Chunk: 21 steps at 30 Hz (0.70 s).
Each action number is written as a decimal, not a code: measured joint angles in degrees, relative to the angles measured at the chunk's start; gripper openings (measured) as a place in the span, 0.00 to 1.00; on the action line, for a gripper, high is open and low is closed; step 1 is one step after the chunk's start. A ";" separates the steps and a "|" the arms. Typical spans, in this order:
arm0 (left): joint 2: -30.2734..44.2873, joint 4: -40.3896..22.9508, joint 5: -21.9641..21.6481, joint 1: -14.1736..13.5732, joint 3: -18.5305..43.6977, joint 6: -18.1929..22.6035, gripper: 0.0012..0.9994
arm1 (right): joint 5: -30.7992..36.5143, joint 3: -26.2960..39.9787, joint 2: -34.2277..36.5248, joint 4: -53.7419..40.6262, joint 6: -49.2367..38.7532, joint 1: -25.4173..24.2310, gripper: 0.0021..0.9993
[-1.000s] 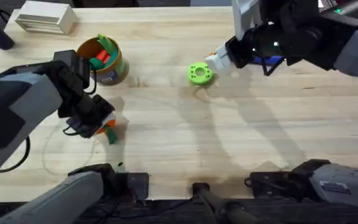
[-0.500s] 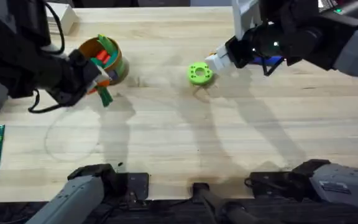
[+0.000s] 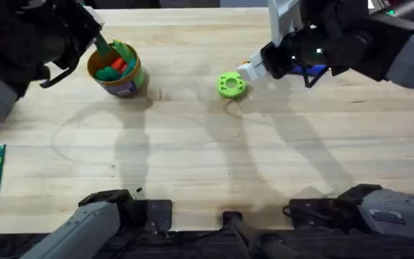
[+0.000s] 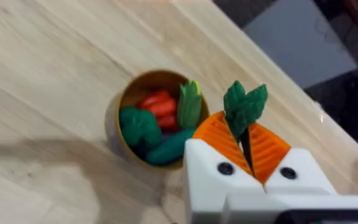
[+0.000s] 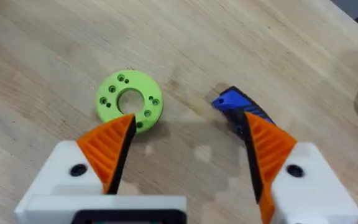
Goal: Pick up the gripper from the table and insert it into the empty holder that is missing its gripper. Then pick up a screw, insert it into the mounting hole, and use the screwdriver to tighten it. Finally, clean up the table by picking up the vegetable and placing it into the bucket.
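Nearest the camera, both arm bases sit at the table's [image 3: 214, 165] front edge; the boards ahead of them are bare pale butcher-block planks, flat and matte, with soft arm shadows across them. Mid-table right: right gripper [image 5: 188, 149] hovers with its orange ribbed pads spread wide and nothing between them, just above the lime-green ring [image 5: 129, 102]; a blue object [image 5: 235, 106], probably the screwdriver, lies just beyond the ring, mostly hidden by one pad. Far left: left gripper [image 4: 246, 149] has its pads pressed on the vegetable [image 4: 245, 107], a small dark green leafy piece whose tips stick up past the pads. It hangs just beside and above the bucket [image 3: 131, 81], the tan tub with a yellow rim, already holding red and green toy pieces. Judgement: the piece looks light, stiff plastic and smooth, so liable to slip or twist in a shallow pinch; the hold low on its stem, with ribbed pads either side, seems the sound place. It should drop cleanly once centred over the rim; the tub is light and crowded, so a nudge could tip it. Beyond the far edge: dark room, details unclear.
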 joint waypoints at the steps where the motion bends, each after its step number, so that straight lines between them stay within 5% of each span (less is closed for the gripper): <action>1: 1.23 0.58 -0.62 0.00 0.00 0.08 0.02 | -0.01 0.00 0.00 0.00 0.00 0.00 0.99; 5: 12.46 1.13 -1.78 0.00 0.00 -1.70 0.02 | 0.00 0.00 0.00 0.00 0.02 0.00 0.99; 10: 14.41 1.50 -1.78 0.00 0.00 -3.64 0.04 | 0.00 0.00 0.00 0.00 0.01 0.00 0.99; 11: 14.36 1.74 -1.82 0.00 0.00 -4.15 0.10 | 0.00 0.00 0.00 0.00 0.00 0.00 0.99; 16: 14.32 2.13 -2.11 0.00 0.00 -4.68 0.82 | 0.00 0.00 0.00 0.00 0.00 0.00 0.99; 18: 14.32 3.07 -2.13 0.00 0.00 -4.88 1.00 | 0.00 0.00 0.00 0.00 0.00 0.00 0.99; 21: 14.22 3.12 -0.61 0.00 0.08 -4.72 1.00 | 0.00 0.00 -0.02 -0.57 0.02 0.00 0.99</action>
